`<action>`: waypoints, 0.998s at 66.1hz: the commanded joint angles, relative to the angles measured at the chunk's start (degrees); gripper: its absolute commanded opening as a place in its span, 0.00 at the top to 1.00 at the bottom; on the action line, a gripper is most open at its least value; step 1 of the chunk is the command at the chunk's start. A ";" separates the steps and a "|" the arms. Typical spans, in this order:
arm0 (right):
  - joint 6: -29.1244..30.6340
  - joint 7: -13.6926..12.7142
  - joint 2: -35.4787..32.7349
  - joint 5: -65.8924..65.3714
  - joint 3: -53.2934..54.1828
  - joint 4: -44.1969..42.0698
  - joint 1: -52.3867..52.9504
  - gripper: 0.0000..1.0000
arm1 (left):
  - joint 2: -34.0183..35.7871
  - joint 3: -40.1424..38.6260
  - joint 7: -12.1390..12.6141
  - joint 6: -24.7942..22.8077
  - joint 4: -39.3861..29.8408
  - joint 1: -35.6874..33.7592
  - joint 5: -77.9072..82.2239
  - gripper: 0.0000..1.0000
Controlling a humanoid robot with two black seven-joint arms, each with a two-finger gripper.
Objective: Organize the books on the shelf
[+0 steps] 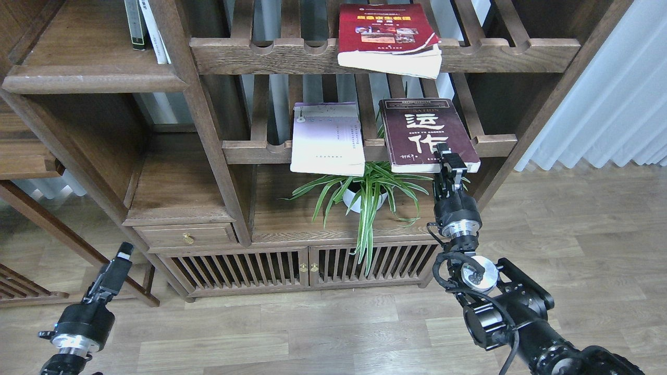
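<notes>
R gripper (449, 159) is up at the front edge of the maroon book (424, 134), fingertips on/over its lower R corner. Jaws look closed down around the book's edge, but the angle is end-on and dark, so can't tell if it's actually clamped or just touching.

Maroon book lies flat on the lower slatted rack (365, 148), cover up, big white chars readable, front edge overhanging the notched rail. Lavender book (327, 138) is on the same rack at 9 o'clock from the maroon one, near but apart, also overhanging the rail and tipped a bit fwd.

Red book (385, 31) sits on the upper slatted rack (292, 54), at 12 o'clock from the maroon book, page block hanging past the front rail, tilted.

Solid shelf board (94, 78) w/ rounded front edge is at 10 o'clock from the racks, upper L of the bookcase. Two thin upright books (147, 31) stand at its R end against the post. None of the 3 task books on it.

L gripper (121, 260) is low at 7 o'clock, well apart from everything, over the floor (333, 333) by the cabinet's lower L corner. Holding nothing; fingers too dark/small to tell open vs closed.

Spider plant (365, 195) in white pot sits on the cabinet top, at 5 o'clock below the lavender book; leaves reach toward the R wrist.
</notes>
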 commanded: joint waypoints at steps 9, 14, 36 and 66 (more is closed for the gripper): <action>0.00 0.00 0.00 0.97 0.39 3.41 -1.72 0.96 | 0.18 -1.47 0.00 0.01 0.00 0.34 0.00 0.00; 0.00 0.00 0.00 1.58 0.66 6.48 -4.53 0.96 | 0.17 -1.47 -0.09 0.01 0.08 0.34 0.00 0.00; 0.00 -0.09 -0.97 3.52 11.11 24.16 -21.32 0.96 | 0.00 -0.24 -0.09 0.01 3.60 -0.02 0.00 0.00; 0.00 -0.97 -11.95 3.43 2.16 24.33 -37.50 0.96 | -0.62 3.45 0.00 0.01 5.27 0.77 0.00 0.00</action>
